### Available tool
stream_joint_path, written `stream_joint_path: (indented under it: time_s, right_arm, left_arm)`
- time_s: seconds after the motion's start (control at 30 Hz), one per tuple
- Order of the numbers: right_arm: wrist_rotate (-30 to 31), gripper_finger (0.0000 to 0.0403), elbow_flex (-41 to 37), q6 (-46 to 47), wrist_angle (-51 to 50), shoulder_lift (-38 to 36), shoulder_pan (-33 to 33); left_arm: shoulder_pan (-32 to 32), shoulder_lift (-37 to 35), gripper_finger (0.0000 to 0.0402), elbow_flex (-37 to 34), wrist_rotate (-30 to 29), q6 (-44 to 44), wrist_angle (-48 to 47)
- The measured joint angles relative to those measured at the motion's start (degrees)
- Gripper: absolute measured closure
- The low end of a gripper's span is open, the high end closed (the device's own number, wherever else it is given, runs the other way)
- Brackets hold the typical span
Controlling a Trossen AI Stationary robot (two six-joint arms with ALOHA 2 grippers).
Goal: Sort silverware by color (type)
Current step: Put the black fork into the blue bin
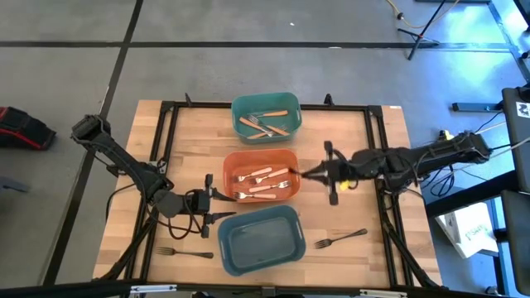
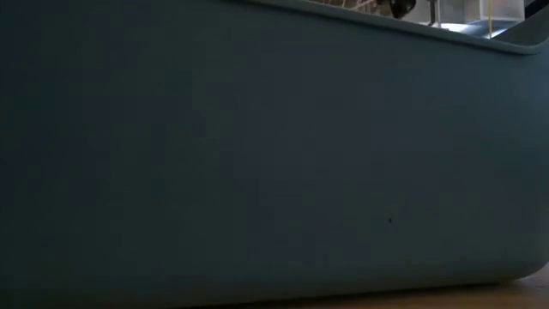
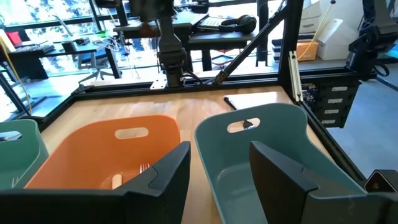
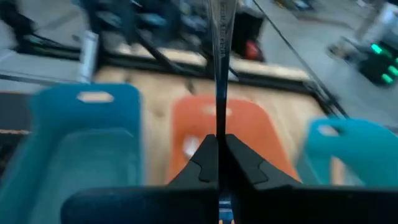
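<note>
- The worktop (image 1: 190, 132) carries three bins in a line down its middle, from far edge to near edge.
- The blue-grey bin (image 1: 261, 240) sits at the near edge; nothing can be made out inside it. In the low view its wall (image 2: 257, 154) fills almost the whole picture.
- The orange bin (image 1: 262, 175) stands in the middle and holds the cream forks (image 1: 261, 184).
- The teal bin (image 1: 266, 117) is nearest the far edge and holds the brown forks (image 1: 263, 126).
- The left gripper (image 1: 222, 205) is low between the orange and blue-grey bins on their left side, its fingers (image 3: 161, 177) partly open with nothing between them.
- The right gripper (image 1: 308, 173) is at the orange bin's right rim, its fingers (image 4: 202, 158) closed tight on a dark metal fork (image 4: 219, 74) that sticks out straight ahead over the bin.
- One grey fork (image 1: 340, 238) lies bare on the worktop right of the blue-grey bin.
- Another grey fork (image 1: 172, 251) lies near the worktop's near left corner.
</note>
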Motion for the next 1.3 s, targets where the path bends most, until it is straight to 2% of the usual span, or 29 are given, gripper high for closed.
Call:
stream_joint_path:
  time_s: [0.17,0.4,0.6,0.9,1.1,1.3]
  right_arm:
    - [-0.7,0.04,0.0,-0.3,6.0,4.7,5.3]
    - [-2.5,0.04,0.0,-0.4,13.5,13.8,8.6]
    - [-9.3,0.04,0.0,2.0,21.3,21.2,8.6]
    - [-11.2,0.04,0.0,3.0,29.8,31.1,8.6]
    - [-11.2,0.04,3.0,2.8,27.7,36.5,8.5]
    - [-11.2,0.04,8.4,2.8,21.2,43.2,8.5]
  left_arm:
    - [0.0,0.0,0.0241,0.0,0.0,0.0,0.0]
    - [0.0,0.0,0.0241,0.0,0.0,0.1,-0.2]
    - [0.4,0.0,0.0241,0.0,0.0,0.1,-0.3]
    - [0.4,0.0,0.0241,0.0,0.0,0.1,-0.4]
    - [0.4,0.0,0.0241,0.0,0.0,0.0,-0.6]
    - [0.4,0.0,0.0241,0.0,0.0,0.0,-0.6]
